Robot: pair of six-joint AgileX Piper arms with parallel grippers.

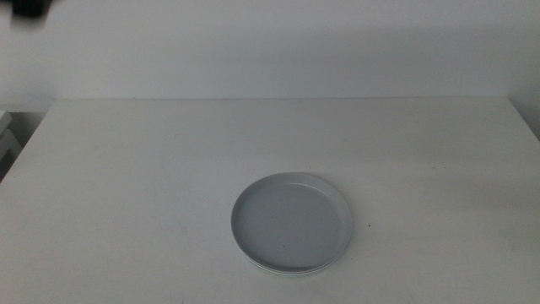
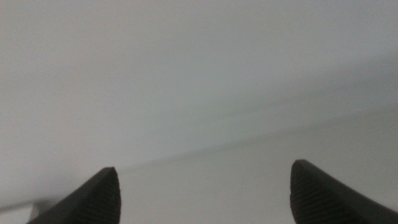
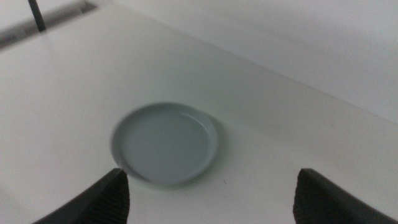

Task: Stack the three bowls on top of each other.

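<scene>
Middle view: stack of bowls (image 1: 291, 224) sits lower centre of the frame on the white table (image 1: 126, 186), grey-blue bowl on top, paler rims just showing beneath it. Neither arm shows there, but for a dark gripper tip in the top left corner. Left gripper (image 2: 205, 193) jaws spread wide, holding nothing, only table and wall ahead. Right gripper (image 3: 211, 196) also wide open, empty, hanging above the stack (image 3: 165, 143).

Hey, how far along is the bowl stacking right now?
It looks finished or nearly so. One stack sits on the table, grey-blue bowl on top, with a paler rim peeking out beneath; how many lie under it I can't tell. Nothing is in hand: the left gripper and right gripper are open, empty and all but out of the middle view.
</scene>
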